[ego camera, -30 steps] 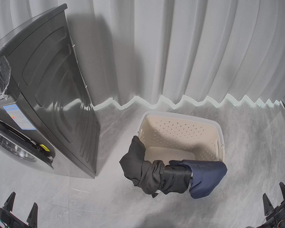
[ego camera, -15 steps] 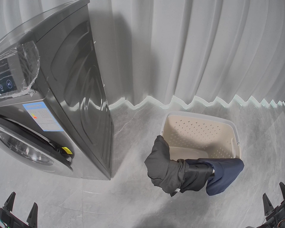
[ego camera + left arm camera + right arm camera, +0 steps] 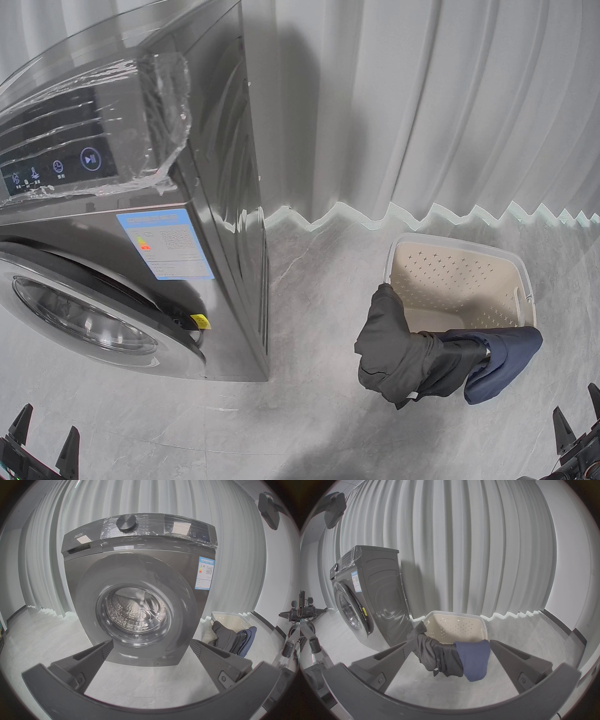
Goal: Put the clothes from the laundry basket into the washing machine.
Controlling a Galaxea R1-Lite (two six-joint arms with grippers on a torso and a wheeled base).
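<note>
The grey washing machine (image 3: 187, 187) stands on the left, its round glass door (image 3: 81, 312) slightly ajar; the left wrist view faces that door (image 3: 134, 614) head-on. To its right on the floor is the cream laundry basket (image 3: 462, 240). A dark grey garment (image 3: 400, 356) and a navy garment (image 3: 506, 359) hang over the basket's near rim. My left gripper (image 3: 47, 431) is low at the near left, open and holding nothing. My right gripper (image 3: 576, 412) is low at the near right, also open, facing the basket (image 3: 453, 613) and both garments (image 3: 437, 656) (image 3: 473, 658).
White pleated curtains (image 3: 437, 106) hang behind the machine and basket. The floor (image 3: 312, 312) is pale grey marble, bare between the machine and the basket and in front of both. Clear plastic film (image 3: 125, 119) covers the machine's control panel.
The whole head view has shifted: I moved left towards the washing machine, so its front and door show more and the basket sits farther right. Neither gripper nor the clothes changed.
</note>
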